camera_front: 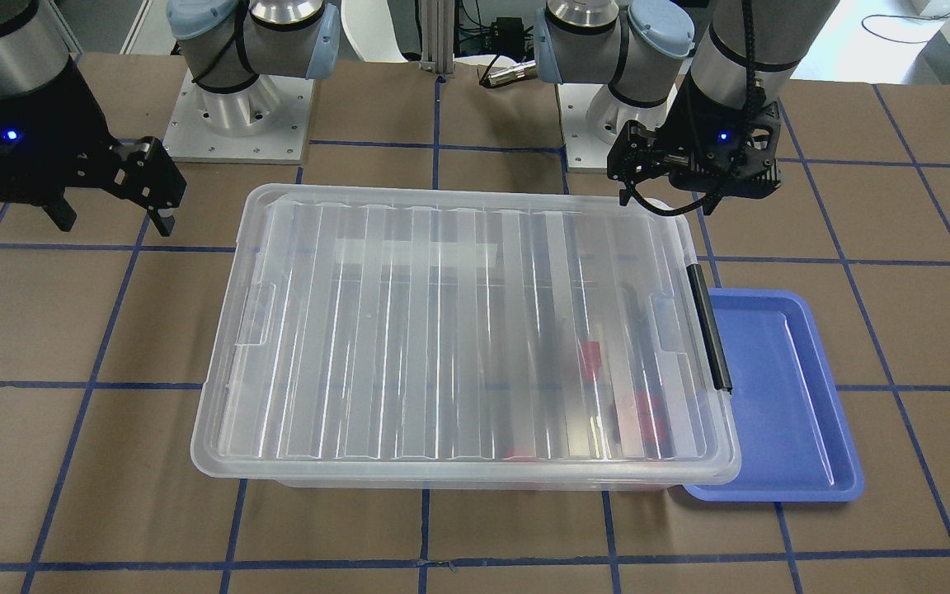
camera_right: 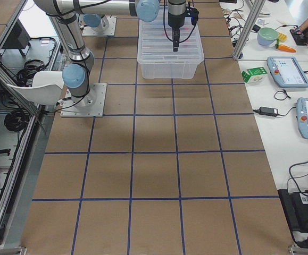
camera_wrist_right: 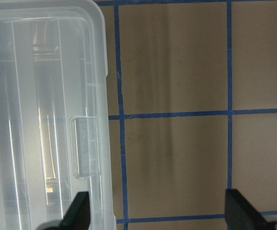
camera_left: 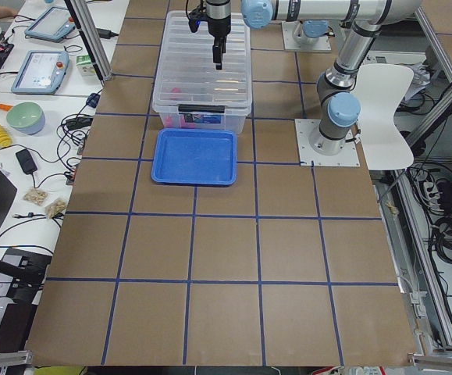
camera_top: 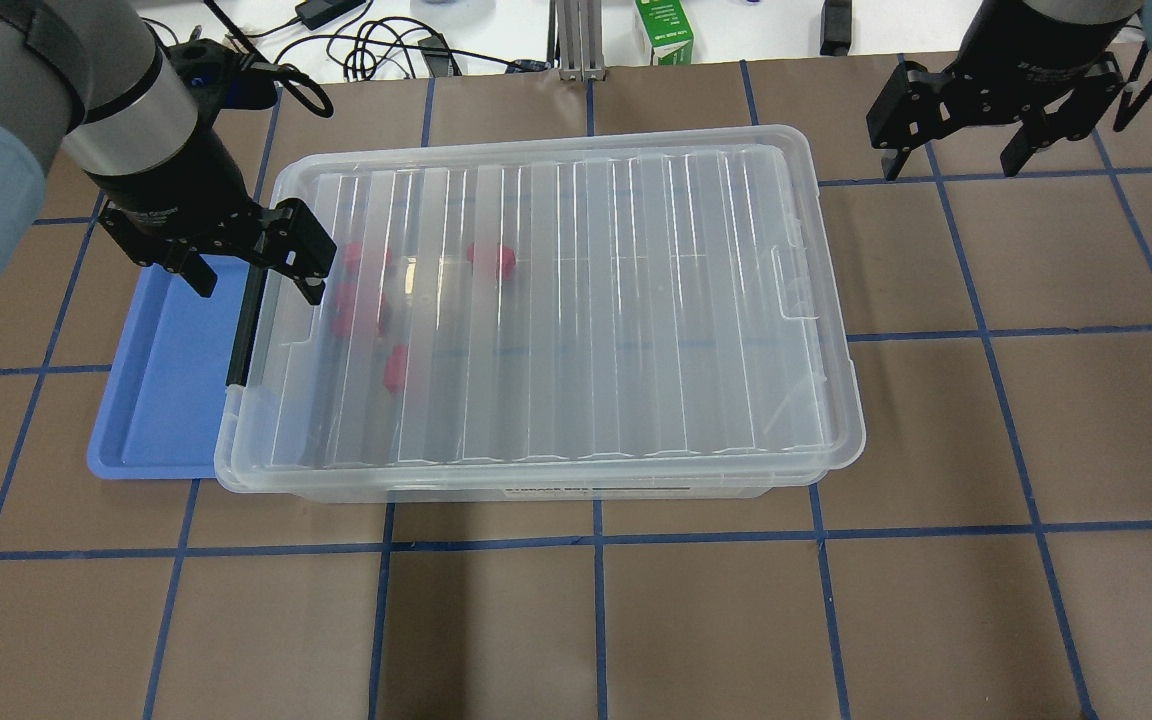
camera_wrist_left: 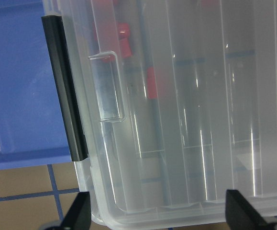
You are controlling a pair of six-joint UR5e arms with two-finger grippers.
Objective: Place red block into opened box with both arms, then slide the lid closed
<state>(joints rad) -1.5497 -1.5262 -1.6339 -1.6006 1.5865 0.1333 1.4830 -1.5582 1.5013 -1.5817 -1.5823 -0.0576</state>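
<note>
Lid (camera_top: 586, 300) covers box (camera_top: 586, 491), red blocks (camera_top: 491, 258) beneath near handle (camera_top: 240, 335); left gripper (camera_top: 256, 278) spread, empty, over that edge beside tray (camera_top: 161, 390); right gripper (camera_top: 951, 160) spread, empty, above table (camera_top: 1036, 420) off opposite corner.

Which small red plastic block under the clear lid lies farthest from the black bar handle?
The lone small red plastic block lying apart; the others cluster near the black bar handle.

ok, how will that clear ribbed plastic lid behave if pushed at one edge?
The clear ribbed plastic lid looks thin, so probably light; its ribs likely keep it fairly stiff. The glossy surface suggests it slides easily on the rim of the clear plastic box.
</note>
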